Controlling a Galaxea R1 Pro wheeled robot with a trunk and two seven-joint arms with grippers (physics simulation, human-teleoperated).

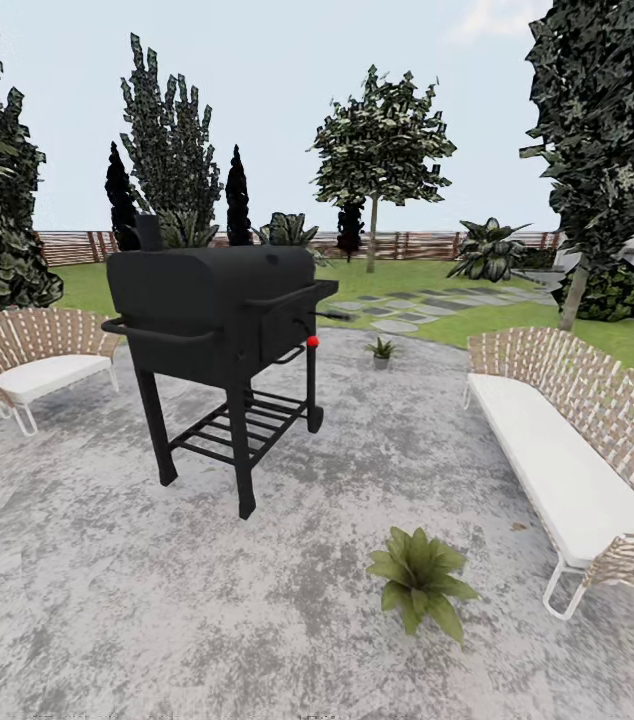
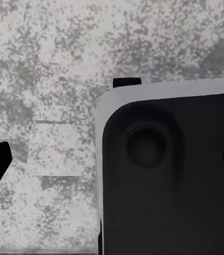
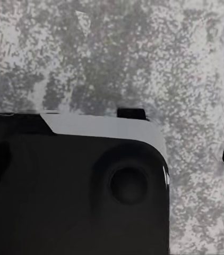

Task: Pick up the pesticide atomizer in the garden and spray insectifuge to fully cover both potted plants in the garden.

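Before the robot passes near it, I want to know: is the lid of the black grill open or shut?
Shut. In the head view the grill shows its lid down on the body, with no gap and no grate visible.

Mottled grey patio [image 1: 107, 600] carries black grill [image 1: 222, 320]; broad-leaved potted plant [image 1: 420, 585] nearer than grill, spikier potted plant [image 1: 381, 350] beyond it, wicker seats flanking.

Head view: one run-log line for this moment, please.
phase: approach | broad-leaved green potted plant near | smaller spiky potted plant beyond black grill | atomizer: unseen | tools: empty
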